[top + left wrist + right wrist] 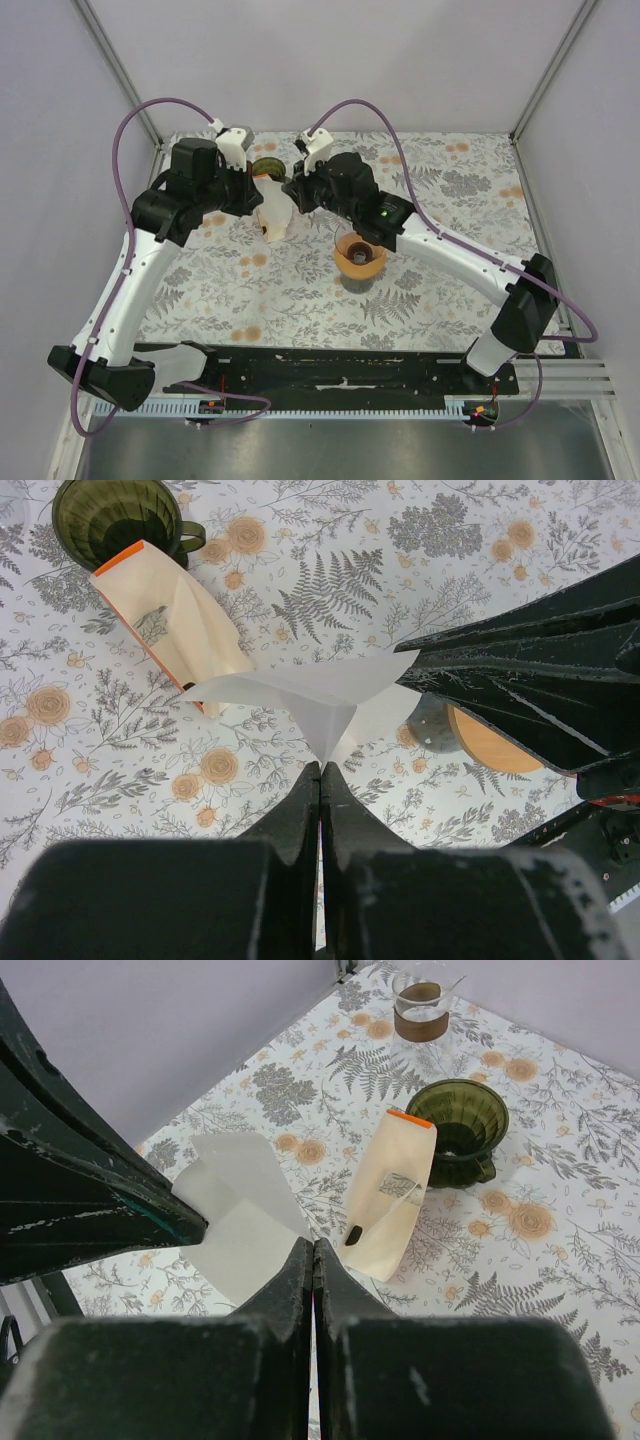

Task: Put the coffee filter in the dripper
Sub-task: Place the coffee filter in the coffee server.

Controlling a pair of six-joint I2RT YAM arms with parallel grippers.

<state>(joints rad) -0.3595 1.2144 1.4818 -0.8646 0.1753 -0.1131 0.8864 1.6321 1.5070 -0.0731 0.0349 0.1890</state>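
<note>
Floral tablecloth (450, 540), coffee filter (310, 695), green dripper (462, 1120)

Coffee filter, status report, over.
Both shut: left jaws and right jaws on coffee filter, held above table. The dripper empty. A filter pouch lies beside it.

The coffee filter (310, 692) is white, the dripper (112, 515) dark green, the bag (175, 620) cream with an orange edge, and the surface (330, 570) shows grey leaves and orange flowers.

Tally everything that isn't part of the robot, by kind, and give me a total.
paper filter: 1
filter pouch: 1
green dripper: 1
brown-banded glass: 1
orange round vessel: 1
Total: 5
</note>
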